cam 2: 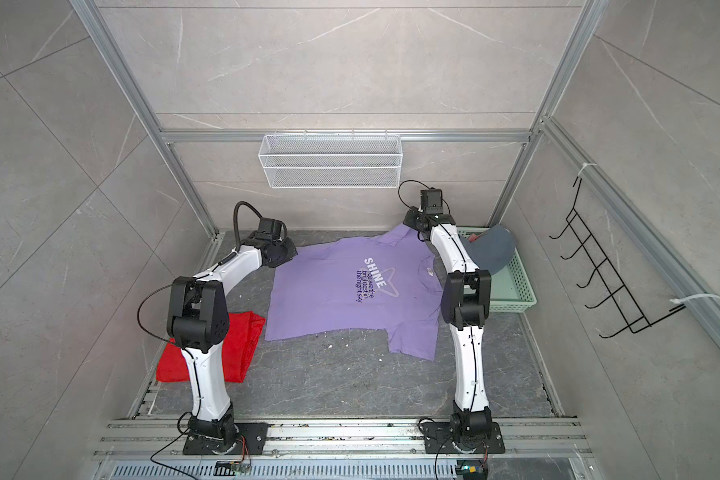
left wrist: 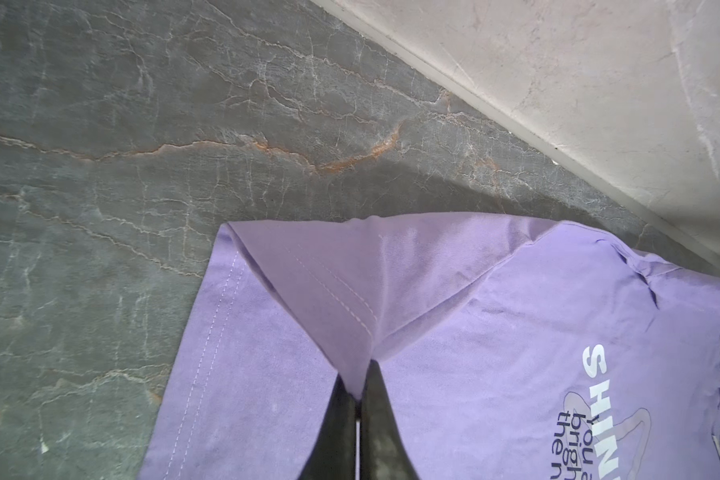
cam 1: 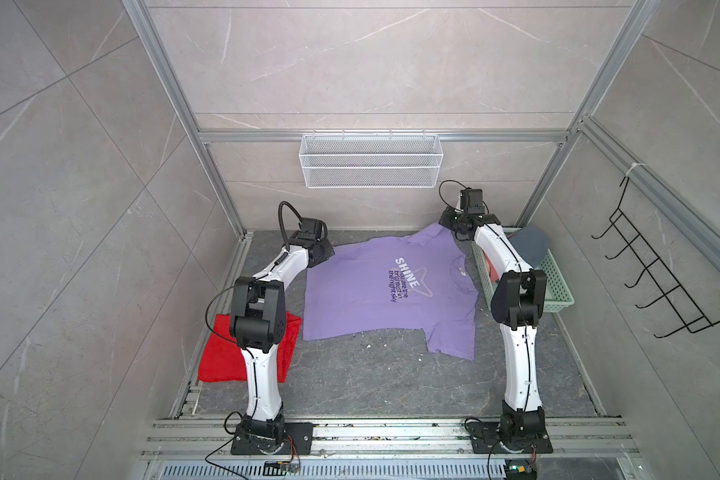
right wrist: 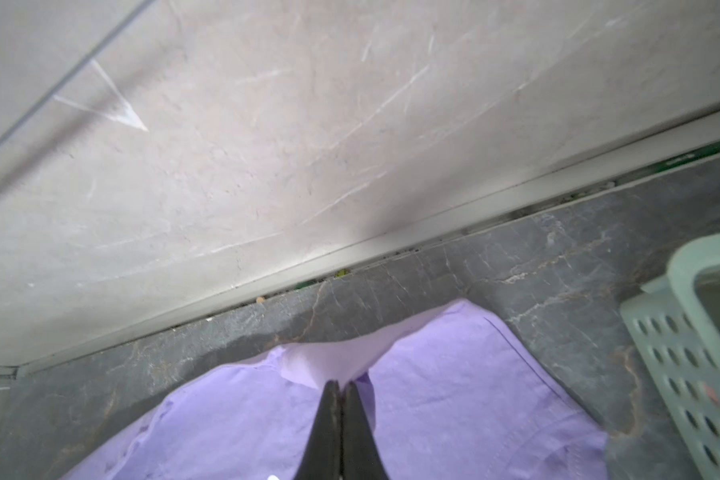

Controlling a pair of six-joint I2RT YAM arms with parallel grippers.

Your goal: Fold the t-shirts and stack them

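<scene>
A lilac-purple "SHINE" t-shirt (cam 1: 371, 291) (cam 2: 333, 299) lies spread flat on the dark stone floor in both top views. My left gripper (cam 1: 327, 253) (cam 2: 292, 253) (left wrist: 356, 374) is shut on the shirt's far left hem corner (left wrist: 350, 299), which is lifted and folded back. My right gripper (cam 1: 454, 230) (cam 2: 416, 228) (right wrist: 341, 384) is shut on the far sleeve edge (right wrist: 329, 361) of the same shirt. A folded red t-shirt (cam 1: 221, 353) (cam 2: 175, 365) lies at the near left, partly under the left arm. Slate-blue (cam 1: 528, 245) and salmon-pink (cam 1: 492, 272) t-shirts sit in the basket.
The mint-green lattice basket (cam 1: 558, 291) (cam 2: 516, 291) (right wrist: 682, 332) stands at the right behind the right arm. A white wire basket (cam 1: 371, 162) hangs on the back wall, close behind both grippers. A black hook rack (cam 1: 661, 282) is on the right wall.
</scene>
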